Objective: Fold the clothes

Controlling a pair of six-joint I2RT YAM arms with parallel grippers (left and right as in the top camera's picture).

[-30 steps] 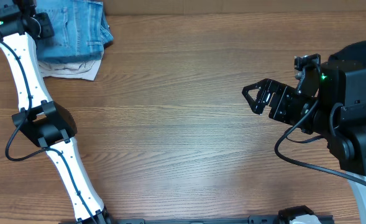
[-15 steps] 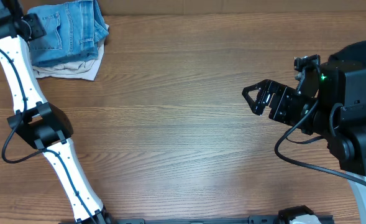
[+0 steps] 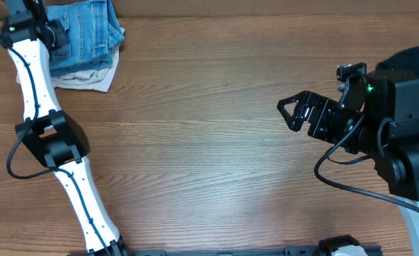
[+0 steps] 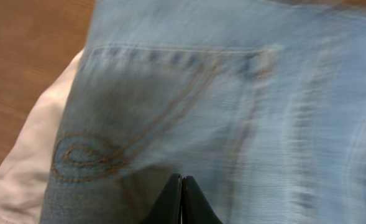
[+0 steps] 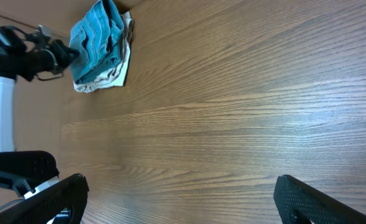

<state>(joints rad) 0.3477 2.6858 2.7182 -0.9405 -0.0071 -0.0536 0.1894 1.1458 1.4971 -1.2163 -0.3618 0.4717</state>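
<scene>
Directly ahead of the left jaws, per left wrist cam, lie the jeans [image 4: 245, 106]: light-blue denim fills nearly the whole view, blurred. State of the left jaws: tips together, only a thin seam between them, at or just above the denim. Cannot tell whether any fabric is pinched. A stitched back pocket [image 4: 151, 106] sits just ahead and to the left of the tips, w/ orange scroll stitching near its lower corner. The off-white garment [image 4: 21, 168] shows far left of the jaws, under the denim edge, w/ wood tabletop [image 4: 27, 43] beyond it.

Per overhead cam, the jeans form a folded stack at the far left corner of the tabletop. The stack rests on the off-white garment, which protrudes on the near side. The left arm [image 3: 35, 85] reaches over the stack's left edge.

State of the right jaws: wide apart. Both fingers [image 5: 52, 199] appear at the bottom corners of the right wrist cam, w/ tabletop between them. The stack is well apart from the right jaws, far ahead and to the left. The right arm [image 3: 401, 121] stands at the right side of the tabletop.
</scene>
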